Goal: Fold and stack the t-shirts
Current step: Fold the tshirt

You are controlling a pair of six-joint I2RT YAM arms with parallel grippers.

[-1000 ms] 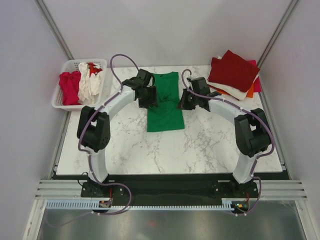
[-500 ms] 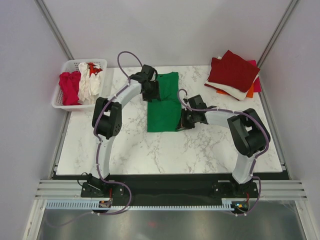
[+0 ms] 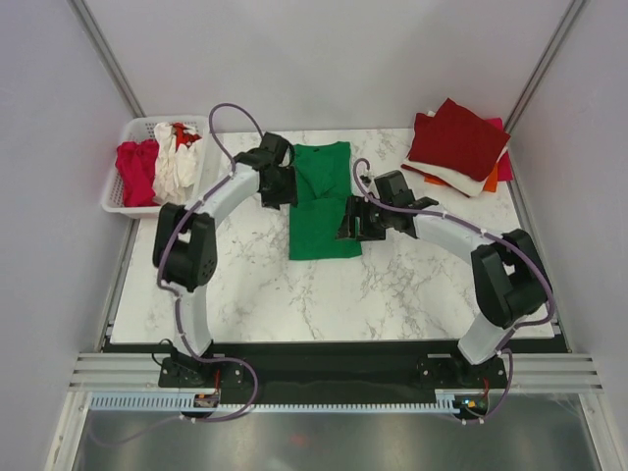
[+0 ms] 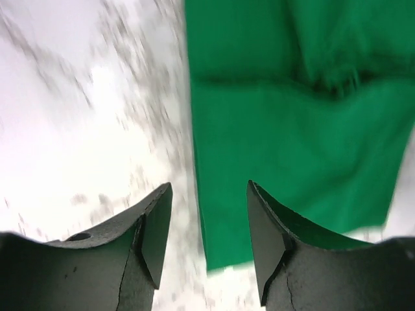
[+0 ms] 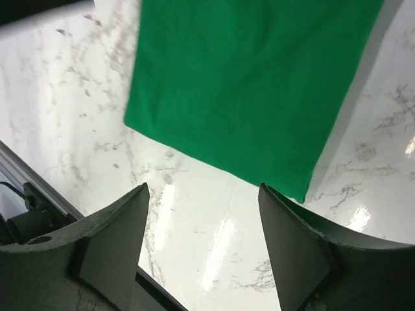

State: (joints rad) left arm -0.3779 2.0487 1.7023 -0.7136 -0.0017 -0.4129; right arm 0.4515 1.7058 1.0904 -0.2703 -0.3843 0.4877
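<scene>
While walls (image 3: 324,59) enclose, marble table (image 3: 245,285), green t-shirt (image 3: 324,211)

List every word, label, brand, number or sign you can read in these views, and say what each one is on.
No text can be read in any view.
Green t-shirt: plain, no print or tag showing.
Folded shirts at the far right: plain colours, no print showing.
Shirts in the white basket: no lettering showing.
Small coloured spots by the arm bases: too small to read.
</scene>
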